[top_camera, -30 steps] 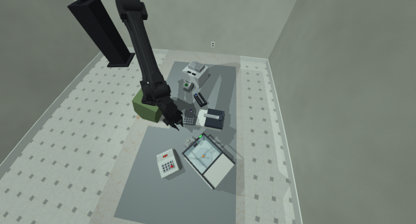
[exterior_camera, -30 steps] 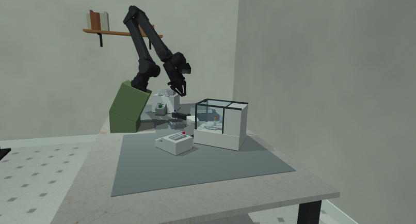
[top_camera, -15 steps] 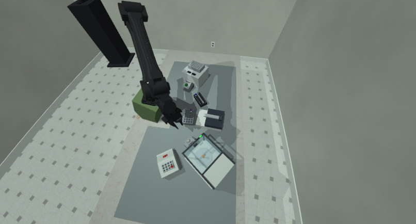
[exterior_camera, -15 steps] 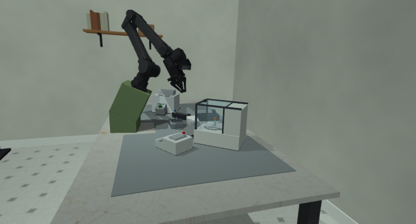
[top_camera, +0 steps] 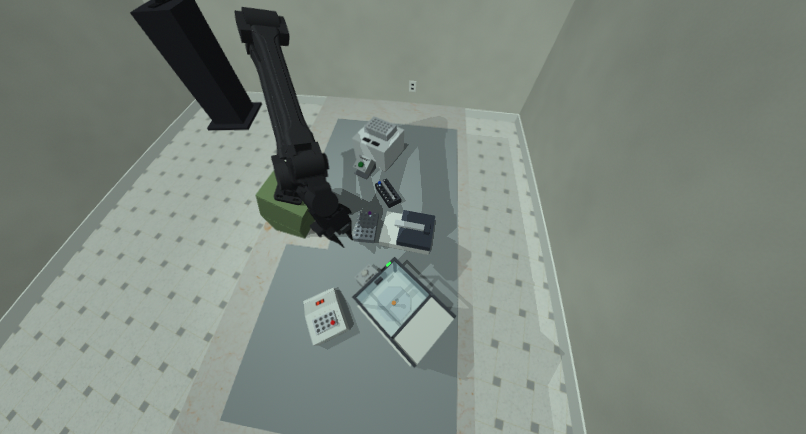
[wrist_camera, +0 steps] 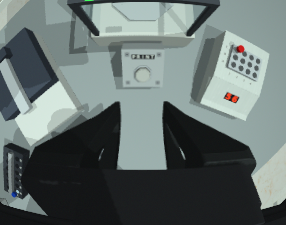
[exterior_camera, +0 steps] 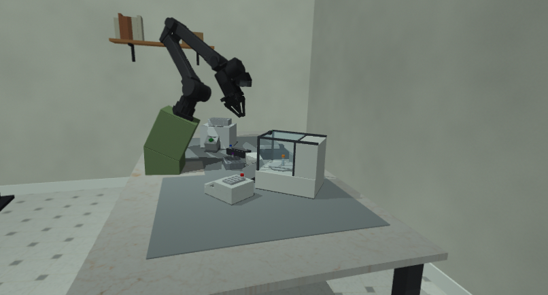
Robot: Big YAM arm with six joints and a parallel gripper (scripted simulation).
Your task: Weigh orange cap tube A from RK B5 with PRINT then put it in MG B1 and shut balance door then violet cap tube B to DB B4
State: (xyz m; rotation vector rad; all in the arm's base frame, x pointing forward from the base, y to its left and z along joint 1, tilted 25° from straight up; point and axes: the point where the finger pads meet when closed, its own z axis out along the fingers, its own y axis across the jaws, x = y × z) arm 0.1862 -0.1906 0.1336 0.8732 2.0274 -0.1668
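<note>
My gripper (top_camera: pixel 346 242) (exterior_camera: pixel 241 115) (wrist_camera: pixel 141 109) is partly open and empty, high above the bench in front of the balance (top_camera: pixel 424 330) (exterior_camera: pixel 309 164). Tube A, with its orange cap (top_camera: pixel 393 303) (exterior_camera: pixel 283 155), stands upright on the pan inside the glass box. The door looks shut and the green lamp (top_camera: pixel 388 264) (wrist_camera: pixel 92 0) is lit. The PRINT key (top_camera: pixel 365 272) (wrist_camera: pixel 142 74) shows beyond the fingertips. Tube B's violet cap (top_camera: pixel 369 212) (exterior_camera: pixel 232 154) is in the tube rack (top_camera: pixel 365 232). The magnet block (top_camera: pixel 388 193) (wrist_camera: pixel 7 171) holds a blue-capped tube. The dry block (top_camera: pixel 327 332) (exterior_camera: pixel 231 193) (wrist_camera: pixel 213 86) holds a red-capped tube.
The spectrophotometer (top_camera: pixel 416 236) (wrist_camera: pixel 30 74) stands between the magnet block and the balance, behind the rack. The white mixer (top_camera: pixel 386 150) (exterior_camera: pixel 228 134) is at the far left, with a small green-button box (top_camera: pixel 363 166) (exterior_camera: pixel 211 144) in front. The balance's glass box stands tall.
</note>
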